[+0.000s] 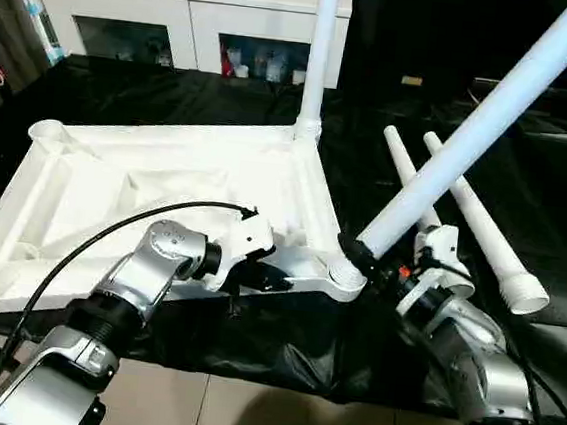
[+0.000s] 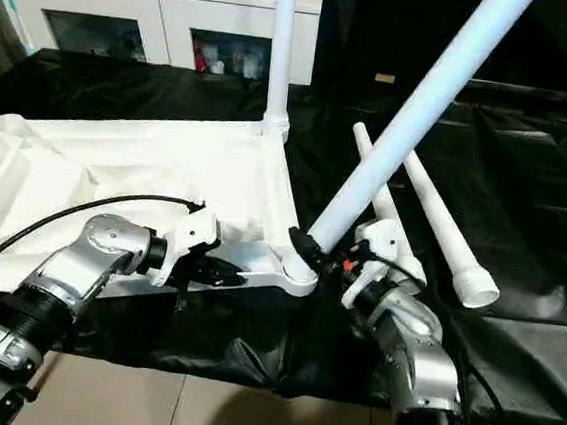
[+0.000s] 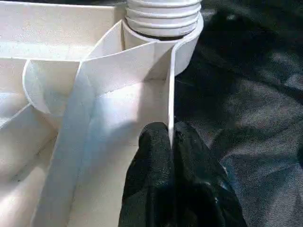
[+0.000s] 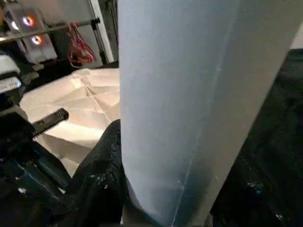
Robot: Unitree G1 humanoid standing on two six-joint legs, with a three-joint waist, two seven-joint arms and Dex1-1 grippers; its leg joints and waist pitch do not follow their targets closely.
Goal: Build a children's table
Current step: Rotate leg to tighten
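White ribbed plastic tabletop (image 1: 166, 176) lies upside down on the black-draped surface, one tube leg (image 1: 319, 55) upright in its far corner. My left gripper (image 3: 170, 142) pinches the near rim while my right gripper (image 1: 384, 267) clamps the second tapered leg (image 1: 483, 121), tilted at the near corner socket (image 1: 343, 276). I'd straighten it next, then twist it home.

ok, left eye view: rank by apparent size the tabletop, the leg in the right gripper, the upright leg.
1. tabletop
2. leg held by the right gripper, much nearer the camera
3. upright leg, cropped at the frame top
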